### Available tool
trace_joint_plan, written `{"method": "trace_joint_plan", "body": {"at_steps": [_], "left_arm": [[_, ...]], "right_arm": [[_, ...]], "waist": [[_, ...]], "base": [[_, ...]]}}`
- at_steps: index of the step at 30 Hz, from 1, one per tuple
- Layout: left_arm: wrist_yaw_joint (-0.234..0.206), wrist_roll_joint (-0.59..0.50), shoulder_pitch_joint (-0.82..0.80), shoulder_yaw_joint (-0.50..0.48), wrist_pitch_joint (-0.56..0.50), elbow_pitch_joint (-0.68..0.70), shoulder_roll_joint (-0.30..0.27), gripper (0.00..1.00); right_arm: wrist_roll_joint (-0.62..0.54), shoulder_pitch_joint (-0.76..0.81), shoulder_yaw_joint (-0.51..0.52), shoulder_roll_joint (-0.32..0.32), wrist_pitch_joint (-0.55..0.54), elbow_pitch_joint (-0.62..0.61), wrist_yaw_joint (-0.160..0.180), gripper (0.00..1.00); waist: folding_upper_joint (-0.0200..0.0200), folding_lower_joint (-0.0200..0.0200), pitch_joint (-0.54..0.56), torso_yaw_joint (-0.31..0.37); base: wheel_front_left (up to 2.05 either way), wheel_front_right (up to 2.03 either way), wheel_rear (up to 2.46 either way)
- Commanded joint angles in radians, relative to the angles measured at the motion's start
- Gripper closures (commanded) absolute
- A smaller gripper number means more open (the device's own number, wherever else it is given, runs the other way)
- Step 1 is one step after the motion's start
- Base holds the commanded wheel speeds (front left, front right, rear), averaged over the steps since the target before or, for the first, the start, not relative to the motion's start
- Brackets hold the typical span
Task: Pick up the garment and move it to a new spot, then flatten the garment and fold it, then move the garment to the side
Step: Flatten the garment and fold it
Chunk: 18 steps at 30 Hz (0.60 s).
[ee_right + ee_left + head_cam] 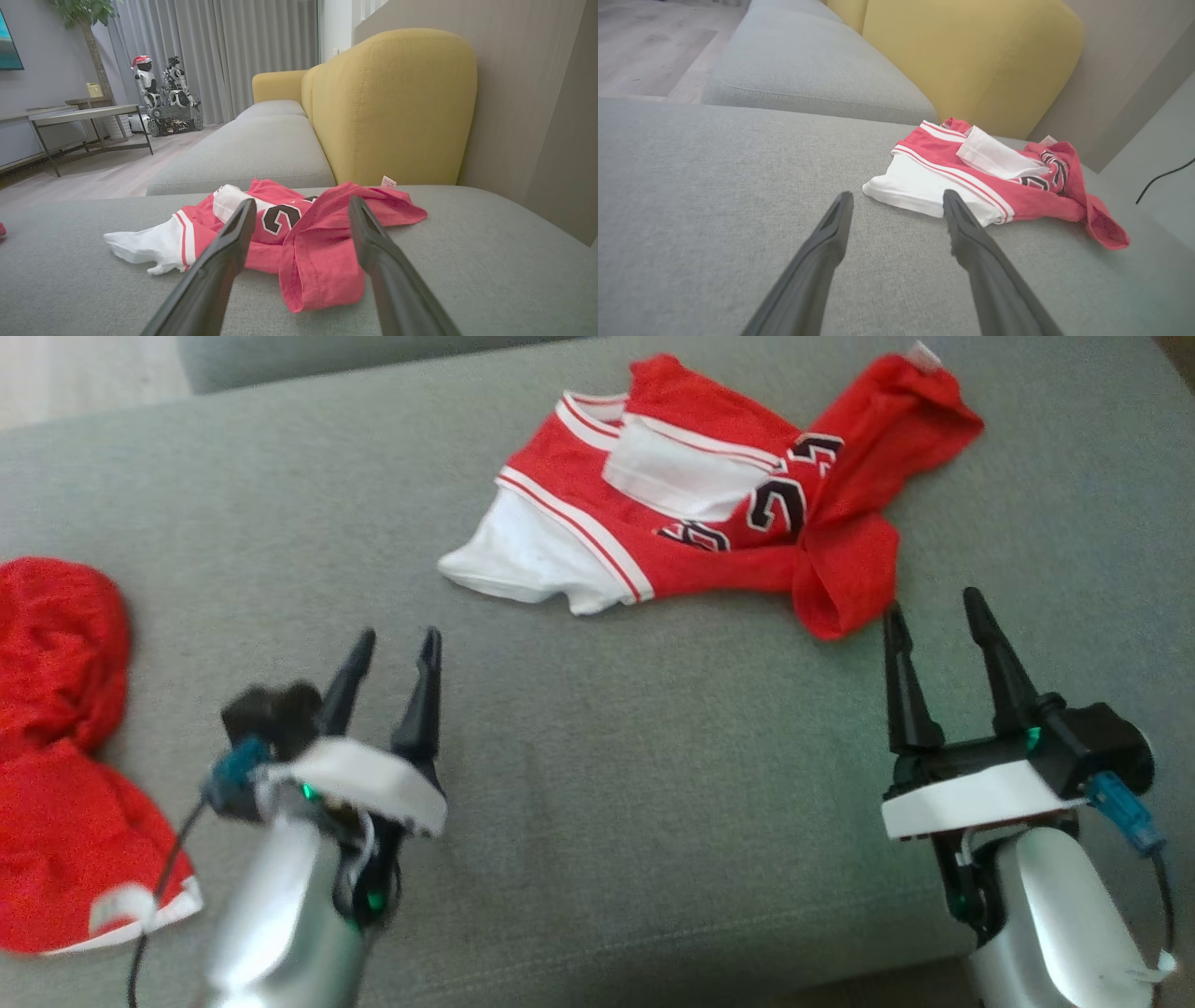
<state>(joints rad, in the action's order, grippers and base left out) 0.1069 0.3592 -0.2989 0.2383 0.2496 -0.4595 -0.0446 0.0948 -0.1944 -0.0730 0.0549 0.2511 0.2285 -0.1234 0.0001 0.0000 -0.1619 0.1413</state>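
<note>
Grey woven fabric is covering the wide sofa cushion on which everything is being supported, and a yellow backrest is being seen rising behind it in the right wrist view. Toward the far side of the cushion, right of centre in the head view, the garment is being shown crumpled: red, with white panels, white stripes and black-and-white numerals. It is lying partly folded over itself, a white part spreading toward the robot's left and a bunched red part drooping toward the robot's right. At the left edge of the head view a second red cloth with a white hem is being shown in a heap, well apart from the garment. The right gripper is being held with its fingers spread wide and nothing between them, its tips just beside the nearest red fold; whether they are touching it cannot be told. The left gripper is likewise being held wide and empty over bare cushion, apart from both cloths. A small white label is being seen at the garment's far edge.
</note>
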Motion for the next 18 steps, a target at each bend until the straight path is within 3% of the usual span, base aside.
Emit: {"method": "trace_joint_plan", "body": {"at_steps": [1,10,18], "left_arm": [[0.0,-0.023,-0.108,-0.03,0.003,-0.025,-0.033,0.0],[0.013,-0.072,-0.368,0.02,-0.082,-0.282,-0.115,0.0],[0.02,-0.099,-0.472,0.076,-0.106,-0.426,-0.156,0.0]], "right_arm": [[0.014,-0.038,-0.038,-0.004,0.01,-0.042,-0.007,0.0],[0.046,-0.071,-0.082,-0.005,0.01,-0.066,-0.007,0.0],[0.058,-0.079,-0.087,-0.005,0.011,-0.073,-0.007,0.0]], "waist": [[-0.0001,0.0,-0.045,0.038],[-0.0001,0.0,-0.138,0.119],[-0.0001,0.0,-0.161,0.147]], "base": [[0.0,0.0,0.0],[0.0,0.0,0.0],[0.0,0.0,0.0]]}}
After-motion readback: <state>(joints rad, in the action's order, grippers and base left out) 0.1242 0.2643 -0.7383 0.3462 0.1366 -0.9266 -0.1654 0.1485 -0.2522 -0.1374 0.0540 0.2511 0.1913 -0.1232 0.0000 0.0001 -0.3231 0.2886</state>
